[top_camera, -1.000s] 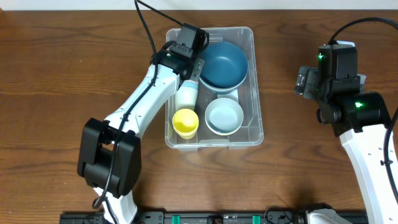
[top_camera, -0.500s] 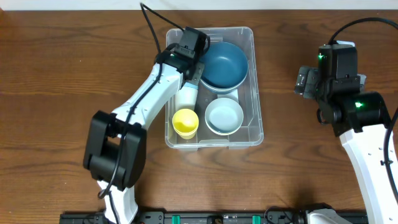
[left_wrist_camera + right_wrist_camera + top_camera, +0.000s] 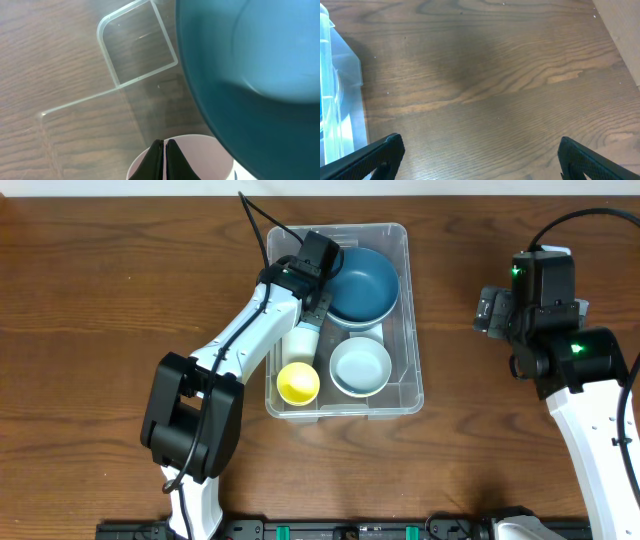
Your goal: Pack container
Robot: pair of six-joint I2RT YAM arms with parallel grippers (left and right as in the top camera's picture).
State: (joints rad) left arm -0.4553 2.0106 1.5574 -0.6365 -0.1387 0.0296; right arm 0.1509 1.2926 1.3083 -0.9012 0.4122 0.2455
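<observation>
Mid-tabletop point(image 3: 100, 300), between the arms: container point(image 3: 412, 330), open side up, long axis running straight away from the robot. It holds a blue bowl point(image 3: 360, 283) at the far end, with a pale bowl point(image 3: 360, 366), yellow cup point(image 3: 298, 380) and white cup point(image 3: 300, 340) nearer. Left fingers point(image 3: 156, 162) pressed together, empty, inside the container over the white cup's rim, just beside the blue bowl. Right fingers point(image 3: 380, 152) spread, with the container off to their left. Left arm is nearer.
</observation>
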